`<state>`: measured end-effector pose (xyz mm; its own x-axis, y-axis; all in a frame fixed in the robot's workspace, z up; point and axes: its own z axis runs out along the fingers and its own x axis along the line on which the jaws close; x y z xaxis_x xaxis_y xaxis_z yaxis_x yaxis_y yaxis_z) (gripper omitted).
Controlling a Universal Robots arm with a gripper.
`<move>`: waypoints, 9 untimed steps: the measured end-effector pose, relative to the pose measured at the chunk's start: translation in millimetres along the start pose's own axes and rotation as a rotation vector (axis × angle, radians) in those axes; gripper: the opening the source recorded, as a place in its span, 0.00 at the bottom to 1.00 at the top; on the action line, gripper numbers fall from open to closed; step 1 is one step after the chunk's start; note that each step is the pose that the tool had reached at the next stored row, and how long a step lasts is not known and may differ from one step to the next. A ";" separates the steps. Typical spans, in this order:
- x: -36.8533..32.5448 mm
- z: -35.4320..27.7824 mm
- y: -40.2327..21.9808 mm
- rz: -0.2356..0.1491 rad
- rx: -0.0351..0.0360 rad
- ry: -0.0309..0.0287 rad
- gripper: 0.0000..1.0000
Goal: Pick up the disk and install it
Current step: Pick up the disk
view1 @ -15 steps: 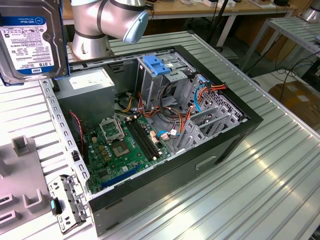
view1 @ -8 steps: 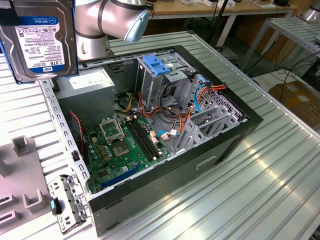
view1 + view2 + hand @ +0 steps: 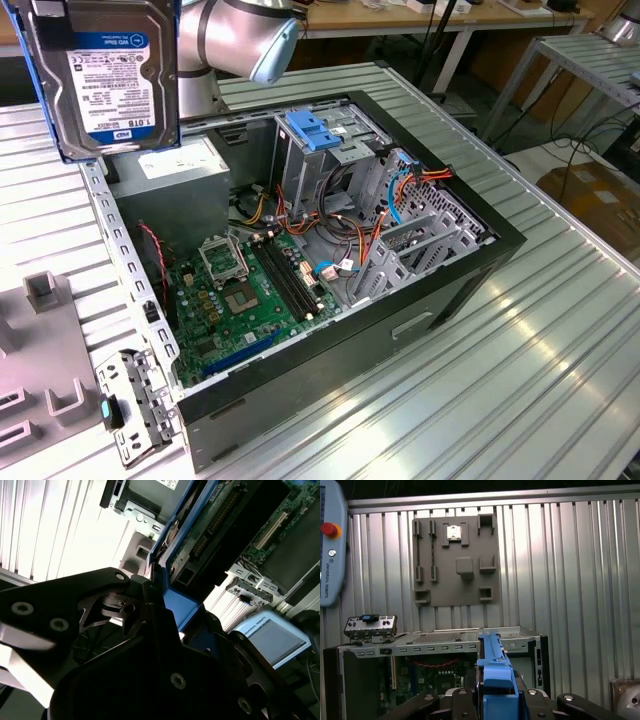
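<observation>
Inside the open computer case (image 3: 400, 330) sit a green motherboard (image 3: 240, 300), orange cables (image 3: 330, 225) and a light-blue latch plate (image 3: 313, 132). The disk (image 3: 105, 75) hangs upright above the case at the exterior view's left, its blue carrier clamped in the gripper (image 3: 497, 700); a grey fixture tray (image 3: 40, 340) lies beside the case.

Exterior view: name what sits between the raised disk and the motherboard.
Exterior view: a grey metal box with a white sticker separates disk and motherboard.
</observation>
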<state>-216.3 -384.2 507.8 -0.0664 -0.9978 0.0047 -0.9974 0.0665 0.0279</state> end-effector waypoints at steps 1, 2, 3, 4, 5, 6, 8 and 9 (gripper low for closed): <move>-0.1 0.0 -3.3 0.001 -0.0008 0.0000 0.37; -0.2 -0.2 -6.4 0.002 -0.0017 0.0002 0.37; -0.2 -0.2 -8.6 0.002 -0.0022 0.0001 0.37; -0.3 -0.2 -10.9 0.003 -0.0028 0.0001 0.37; -0.4 -0.2 -13.5 0.004 -0.0033 0.0001 0.37; -0.5 -0.3 -16.7 0.005 -0.0042 0.0002 0.37; -0.6 -0.3 -20.8 0.006 -0.0050 0.0002 0.37; -0.7 -0.3 -22.7 0.007 -0.0055 0.0003 0.37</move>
<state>-193.5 -385.0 507.5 -0.0731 -0.9973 0.0052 -0.9968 0.0732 0.0333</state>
